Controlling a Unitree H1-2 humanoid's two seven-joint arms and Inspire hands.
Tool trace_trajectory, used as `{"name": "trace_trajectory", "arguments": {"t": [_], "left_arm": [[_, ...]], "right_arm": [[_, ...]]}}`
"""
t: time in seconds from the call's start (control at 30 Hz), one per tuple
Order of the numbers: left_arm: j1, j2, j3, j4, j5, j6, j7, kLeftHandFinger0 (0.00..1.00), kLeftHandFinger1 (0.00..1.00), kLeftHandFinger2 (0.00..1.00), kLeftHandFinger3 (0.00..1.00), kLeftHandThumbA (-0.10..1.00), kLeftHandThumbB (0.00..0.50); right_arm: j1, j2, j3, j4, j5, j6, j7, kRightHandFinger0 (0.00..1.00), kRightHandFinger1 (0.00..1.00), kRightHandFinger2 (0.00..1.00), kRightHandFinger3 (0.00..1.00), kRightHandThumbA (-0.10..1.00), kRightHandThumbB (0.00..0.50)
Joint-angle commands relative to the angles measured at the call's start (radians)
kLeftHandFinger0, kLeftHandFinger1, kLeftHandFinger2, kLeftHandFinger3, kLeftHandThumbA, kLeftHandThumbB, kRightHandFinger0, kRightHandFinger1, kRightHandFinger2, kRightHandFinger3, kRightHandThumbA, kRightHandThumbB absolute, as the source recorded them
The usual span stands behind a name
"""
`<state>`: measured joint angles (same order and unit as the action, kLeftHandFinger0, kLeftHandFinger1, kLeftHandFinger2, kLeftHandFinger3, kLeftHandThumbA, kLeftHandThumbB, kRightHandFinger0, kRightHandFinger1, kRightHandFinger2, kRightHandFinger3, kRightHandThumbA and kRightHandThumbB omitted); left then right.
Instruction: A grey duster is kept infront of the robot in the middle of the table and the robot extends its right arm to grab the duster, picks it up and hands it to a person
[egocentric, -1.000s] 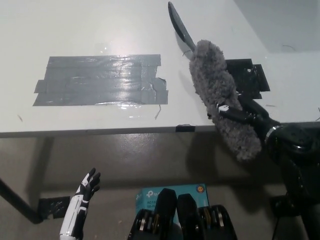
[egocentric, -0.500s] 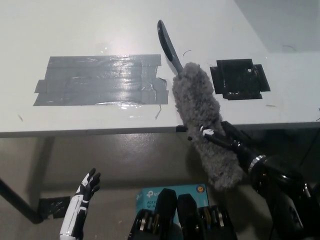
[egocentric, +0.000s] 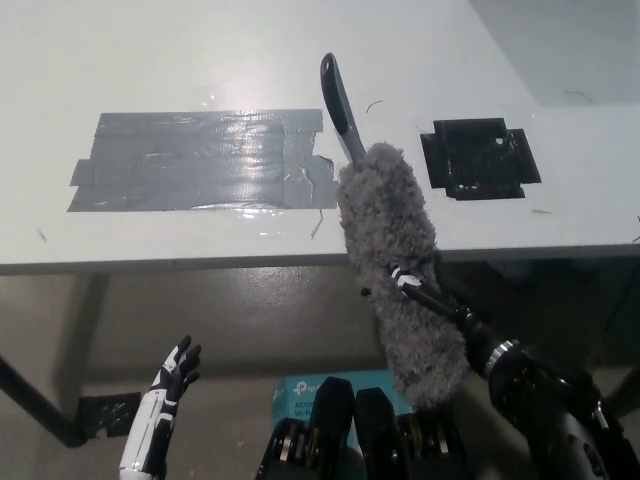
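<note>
The black right hand (egocentric: 432, 290) has its fingers (egocentric: 405, 279) clamped round the fluffy head of the grey duster (egocentric: 392, 255), which slants up and away from them, its dark handle (egocentric: 339, 104) reaching over the white counter (egocentric: 200, 60) beyond the fingers while the lower end of the head hangs past the counter's near edge. On the counter a grey tape patch (egocentric: 200, 160) lies well off to the fingers' left and a black tape patch (egocentric: 478, 158) sits just beyond them to the right. The white left hand (egocentric: 172, 378) rests low and far to the left below the counter edge, its fingers seemingly apart and holding nothing, though it is small in view
</note>
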<state>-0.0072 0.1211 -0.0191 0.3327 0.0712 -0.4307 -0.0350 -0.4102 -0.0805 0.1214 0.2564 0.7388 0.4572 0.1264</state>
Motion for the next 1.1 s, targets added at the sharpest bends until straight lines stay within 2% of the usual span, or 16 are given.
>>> {"name": "trace_trajectory", "arguments": {"t": [0.0,0.1,0.23,0.33,0.63,0.73,0.83,1.07], "left_arm": [[-0.031,0.016,0.001,-0.021,-0.002,-0.039,0.005,1.00,1.00,1.00,1.00,1.00,0.367],[-0.035,0.017,0.002,-0.019,-0.006,-0.039,0.002,1.00,1.00,1.00,1.00,1.00,0.363],[-0.034,0.015,0.005,-0.022,0.002,-0.039,0.008,1.00,1.00,1.00,1.00,1.00,0.380],[-0.034,0.017,0.004,-0.024,0.003,-0.039,0.010,1.00,1.00,1.00,1.00,1.00,0.366],[-0.040,0.018,0.006,-0.022,-0.001,-0.039,0.006,1.00,1.00,1.00,1.00,1.00,0.375],[-0.039,0.017,0.005,-0.025,-0.002,-0.039,0.005,1.00,1.00,1.00,1.00,1.00,0.369],[-0.043,0.019,0.005,-0.022,-0.002,-0.039,0.002,1.00,1.00,1.00,1.00,1.00,0.383],[-0.048,0.019,0.005,-0.018,-0.009,-0.039,0.001,1.00,1.00,1.00,1.00,1.00,0.366]], "right_arm": [[-0.045,0.022,0.028,-0.244,0.531,0.013,-0.118,0.00,0.46,0.85,1.00,-0.10,0.089],[-0.050,0.019,0.031,-0.257,0.550,0.013,-0.137,0.00,0.47,0.86,1.00,-0.10,0.103],[-0.055,0.012,0.036,-0.272,0.566,0.013,-0.157,0.00,0.48,0.87,1.00,-0.10,0.095],[-0.057,0.009,0.040,-0.281,0.583,0.013,-0.168,0.00,0.48,0.88,1.00,-0.10,0.098],[-0.064,-0.006,0.050,-0.296,0.618,0.013,-0.161,0.00,0.48,0.87,1.00,-0.10,0.084],[-0.065,-0.011,0.055,-0.305,0.636,0.013,-0.180,0.00,0.49,0.89,1.00,-0.10,0.097],[-0.067,-0.014,0.058,-0.304,0.649,0.013,-0.181,0.00,0.48,0.89,1.00,-0.10,0.088],[-0.066,-0.020,0.065,-0.305,0.660,0.013,-0.189,0.00,0.48,0.88,1.00,-0.10,0.093]]}}
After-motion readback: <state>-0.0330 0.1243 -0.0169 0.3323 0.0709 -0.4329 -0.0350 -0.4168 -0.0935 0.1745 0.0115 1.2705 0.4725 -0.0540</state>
